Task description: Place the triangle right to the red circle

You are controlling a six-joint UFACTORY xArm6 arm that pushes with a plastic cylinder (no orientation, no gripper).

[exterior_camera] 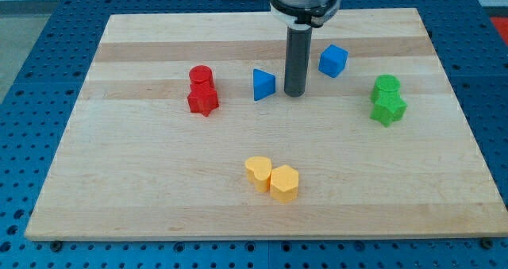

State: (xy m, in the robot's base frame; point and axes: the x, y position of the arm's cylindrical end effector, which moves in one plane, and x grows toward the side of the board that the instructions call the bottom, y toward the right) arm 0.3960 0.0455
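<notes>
The blue triangle [263, 84] lies on the wooden board, a little right of the red circle [201, 76]. The gap between them is about one block wide. My tip [295, 93] stands just right of the blue triangle, close to its right edge, and left of the blue cube [333, 60]. A red star-shaped block [203, 99] touches the red circle from below.
A green circle [386, 85] and a green star-shaped block [388, 108] sit at the view's right. A yellow heart-like block [257, 172] and a yellow hexagon [284, 182] sit together near the view's bottom centre. The board's edge [262, 236] meets a blue perforated table.
</notes>
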